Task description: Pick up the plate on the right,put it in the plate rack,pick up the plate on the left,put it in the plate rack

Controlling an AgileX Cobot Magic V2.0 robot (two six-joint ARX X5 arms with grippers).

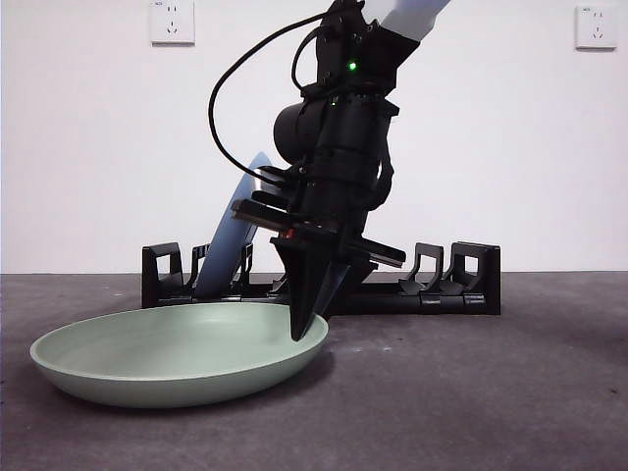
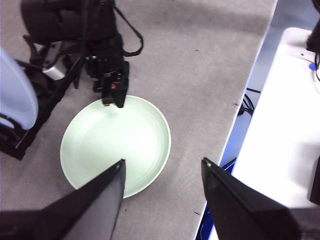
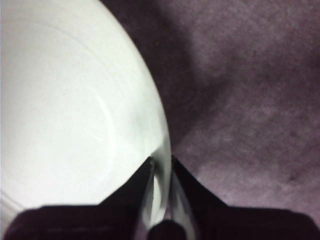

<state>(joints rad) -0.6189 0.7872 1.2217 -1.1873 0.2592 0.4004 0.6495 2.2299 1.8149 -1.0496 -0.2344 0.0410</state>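
Observation:
A pale green plate [image 1: 167,358] lies flat on the grey table in front of the plate rack [image 1: 471,285]. My right gripper [image 1: 306,329] comes down from above and is shut on the plate's right rim, one jaw inside and one outside [image 3: 161,165]. A light blue plate [image 1: 231,235] stands tilted in the rack's left end. In the left wrist view my left gripper [image 2: 162,162] hangs open high above the green plate [image 2: 115,145], holding nothing. That view also shows the right gripper [image 2: 112,102] and the rack [image 2: 45,115].
The table edge [image 2: 250,100] runs close beside the green plate, with a white surface [image 2: 285,125] and cables beyond it. Two wall sockets [image 1: 172,22] sit high on the white wall behind the rack.

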